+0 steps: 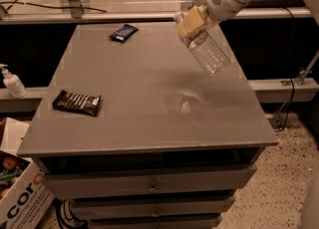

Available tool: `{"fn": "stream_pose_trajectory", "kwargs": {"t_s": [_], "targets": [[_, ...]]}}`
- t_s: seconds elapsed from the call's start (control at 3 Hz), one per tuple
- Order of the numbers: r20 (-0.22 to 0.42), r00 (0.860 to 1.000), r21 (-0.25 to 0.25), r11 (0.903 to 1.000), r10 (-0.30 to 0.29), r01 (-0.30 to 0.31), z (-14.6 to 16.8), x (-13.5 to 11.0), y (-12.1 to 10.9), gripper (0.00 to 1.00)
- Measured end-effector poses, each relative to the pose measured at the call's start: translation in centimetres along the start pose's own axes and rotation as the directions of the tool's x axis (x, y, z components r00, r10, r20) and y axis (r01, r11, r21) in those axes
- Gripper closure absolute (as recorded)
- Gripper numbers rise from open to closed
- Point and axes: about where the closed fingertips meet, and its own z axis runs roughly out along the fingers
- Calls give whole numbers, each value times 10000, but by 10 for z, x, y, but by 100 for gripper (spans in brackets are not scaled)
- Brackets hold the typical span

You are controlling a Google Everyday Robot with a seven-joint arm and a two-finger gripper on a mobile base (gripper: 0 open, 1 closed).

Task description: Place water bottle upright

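Hanging at a slant, the water bottle (210, 53) is gripped at its upper end by the tool (192, 21), whose tan fingers (195, 18) are closed around the part with the label. The white cap pokes out just past the tool toward the picture's upper left. The clear ribbed body runs away from the tool, down and toward the picture's right. The base is the bottle's lowest point and appears to be held above the grey surface (124, 123), not resting on it.

A small dark packet (123, 32) lies on the surface to the picture's left of the tool, at about the same depth. A dark snack wrapper (77, 102) lies well apart from the tool, farther left and nearer the camera. A white pump-dispenser bottle (12, 82) stands off the surface, farther left again.
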Motion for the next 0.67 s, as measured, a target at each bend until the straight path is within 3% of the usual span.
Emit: {"fn": "stream_pose_trajectory", "kwargs": {"t_s": [0.33, 0.67], "targets": [[843, 9951, -87, 9986, 518, -513, 2, 4, -23, 100], [2242, 9645, -1457, 9833, 1398, -1087, -3, -1, -34, 100]]}}
